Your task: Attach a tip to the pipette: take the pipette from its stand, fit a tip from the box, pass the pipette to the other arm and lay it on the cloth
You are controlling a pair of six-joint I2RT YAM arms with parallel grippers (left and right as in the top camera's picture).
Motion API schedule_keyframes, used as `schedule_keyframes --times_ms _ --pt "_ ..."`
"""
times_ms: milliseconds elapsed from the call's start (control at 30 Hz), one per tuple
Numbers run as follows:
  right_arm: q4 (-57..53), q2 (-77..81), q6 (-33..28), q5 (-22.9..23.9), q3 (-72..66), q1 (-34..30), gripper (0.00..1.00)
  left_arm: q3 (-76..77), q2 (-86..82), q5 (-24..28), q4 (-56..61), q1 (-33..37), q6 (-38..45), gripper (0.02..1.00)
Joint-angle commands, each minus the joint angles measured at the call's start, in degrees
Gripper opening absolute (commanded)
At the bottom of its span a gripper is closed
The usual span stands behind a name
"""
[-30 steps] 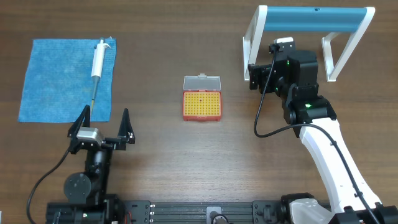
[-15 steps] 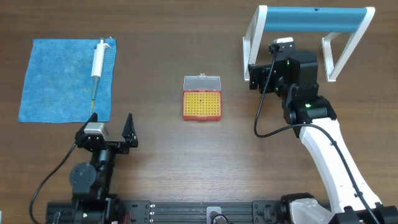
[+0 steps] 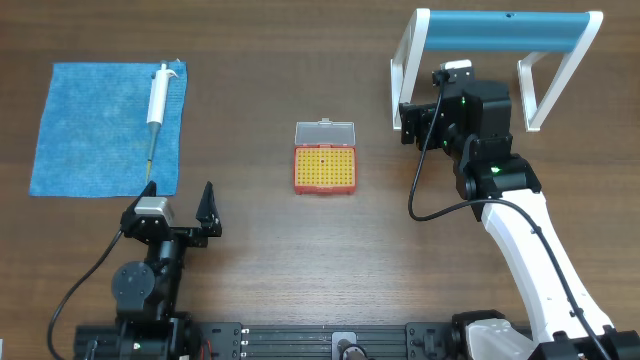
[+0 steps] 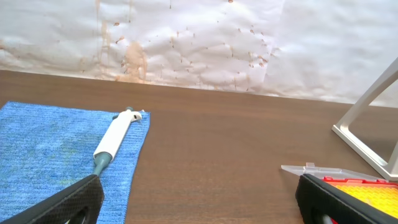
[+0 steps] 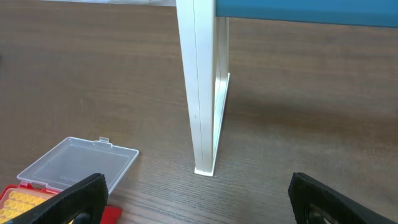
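On the cloth (image 3: 80, 130) just beyond open left jaws, the pipette (image 3: 157, 95), seemingly tipped; right jaws open.

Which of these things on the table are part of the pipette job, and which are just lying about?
Part of the job: pipette, blue cloth under it, tip box, stand.

Just there: wooden table, papered wall behind it.

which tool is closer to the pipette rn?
Left. The left tool sits open just off the cloth's near edge, close to the pipette's tip end. The right tool is far across the table, by the stand.
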Motion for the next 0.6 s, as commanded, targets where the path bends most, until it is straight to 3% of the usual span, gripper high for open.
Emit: schedule_keyframes --times_ms 33,400,467,533,600 --pt "0.22 -0.09 -0.44 -0.33 0.37 0.39 0.947 -0.04 -0.59 -0.85 -0.5 -0.28 -0.72 0.996" --pt "0.22 -0.09 -0.44 -0.33 0.39 0.39 0.947 -0.04 -0.59 -0.85 -0.5 -0.28 -0.72 0.996" --pt "-1.22 -0.09 -0.44 0.13 0.37 0.39 0.836 -0.04 -0.59 -0.85 -0.5 -0.28 -0.72 0.996" --pt "-2.86 -0.09 -0.44 0.31 0.37 0.39 0.974 -0.04 -0.59 -0.85 -0.5 -0.28 -0.72 0.996" --pt "-2.99 -0.09 -0.46 0.33 0.37 0.39 0.974 -0.04 -0.59 -0.85 -0.5 -0.28 -0.72 0.996"
